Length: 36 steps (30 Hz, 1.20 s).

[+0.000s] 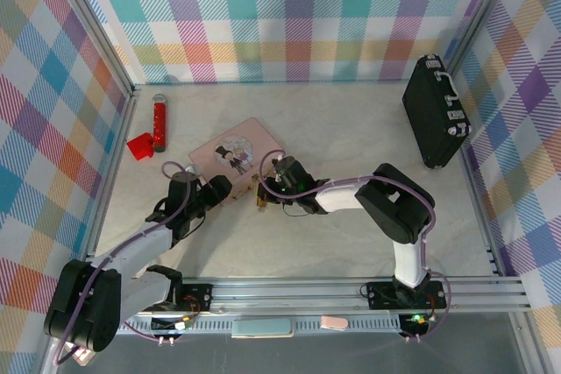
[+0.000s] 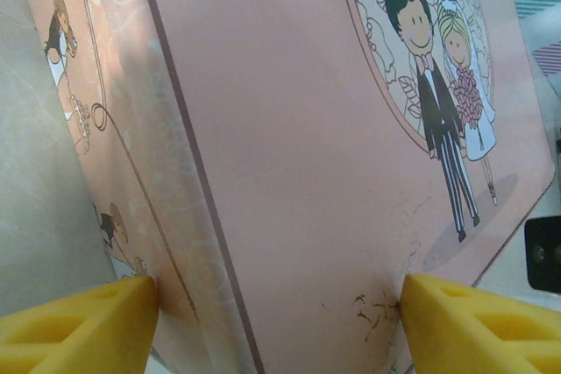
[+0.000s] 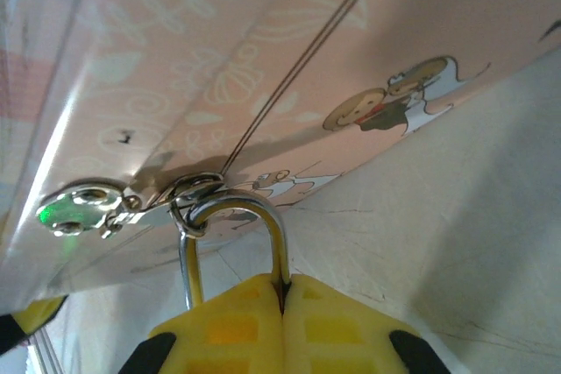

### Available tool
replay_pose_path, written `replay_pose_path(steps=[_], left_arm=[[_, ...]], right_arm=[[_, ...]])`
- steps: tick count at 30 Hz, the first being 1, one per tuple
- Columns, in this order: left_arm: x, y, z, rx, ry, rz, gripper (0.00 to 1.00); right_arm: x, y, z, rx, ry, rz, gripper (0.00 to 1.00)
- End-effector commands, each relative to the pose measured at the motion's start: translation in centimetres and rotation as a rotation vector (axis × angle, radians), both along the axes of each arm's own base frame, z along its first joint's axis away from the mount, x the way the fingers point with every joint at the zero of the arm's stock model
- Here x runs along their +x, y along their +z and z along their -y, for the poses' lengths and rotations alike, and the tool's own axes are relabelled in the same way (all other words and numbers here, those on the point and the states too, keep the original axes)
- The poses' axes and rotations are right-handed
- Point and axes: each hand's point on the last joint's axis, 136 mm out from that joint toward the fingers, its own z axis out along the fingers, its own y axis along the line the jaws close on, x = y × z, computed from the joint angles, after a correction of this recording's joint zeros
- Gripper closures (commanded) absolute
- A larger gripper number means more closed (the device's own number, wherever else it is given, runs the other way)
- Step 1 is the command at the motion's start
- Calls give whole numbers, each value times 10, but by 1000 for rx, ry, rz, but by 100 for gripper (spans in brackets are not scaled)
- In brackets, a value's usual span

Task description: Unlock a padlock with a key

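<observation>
The padlock's silvery shackle (image 3: pixel 232 212) hangs through a metal hasp loop (image 3: pixel 188 194) on the side of the pink box (image 3: pixel 263 41). My right gripper (image 3: pixel 282 291) is shut on the padlock, with one shackle leg pinched between its yellow fingertips and the body hidden behind them. From above, a brass-coloured bit of the padlock (image 1: pixel 260 202) shows under the right gripper (image 1: pixel 270 185), at the near edge of the pink box (image 1: pixel 237 151). My left gripper (image 2: pixel 279 304) spans a corner of the box (image 2: pixel 289 129), both yellow fingers (image 2: pixel 88 321) touching it. The key is hidden.
A red tube (image 1: pixel 160 122) and a red piece (image 1: pixel 140 147) lie at the far left. A black case (image 1: pixel 436 111) leans against the right wall. Checked walls enclose the table, and a metal rail (image 1: pixel 351 291) runs along its near edge.
</observation>
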Motion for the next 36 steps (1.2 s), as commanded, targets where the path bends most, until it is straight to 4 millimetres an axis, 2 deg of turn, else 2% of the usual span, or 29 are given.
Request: replay_pose_path(steps=[1,9,13,24,30,36], left_arm=[[-4,-8,4,8,-10,-35,28],[-10,-15,5,8,-4,-47,28],[-11,-18,7,10,-8,-53,28],[-9,-13,5,29,-3,-42,27],[-7,-11,6,35,-9,-38,27],[-5,-12,7,38,-18,-43,26]], right_arm=[[6,-2,12,12,-111,-44,100],[15,5,17,78,-221,-65,100],[18,8,13,120,-250,-94,100],[24,2,9,201,-333,-164,100],[27,-1,16,204,-389,-175,100],[31,1,13,273,-417,-187,100]])
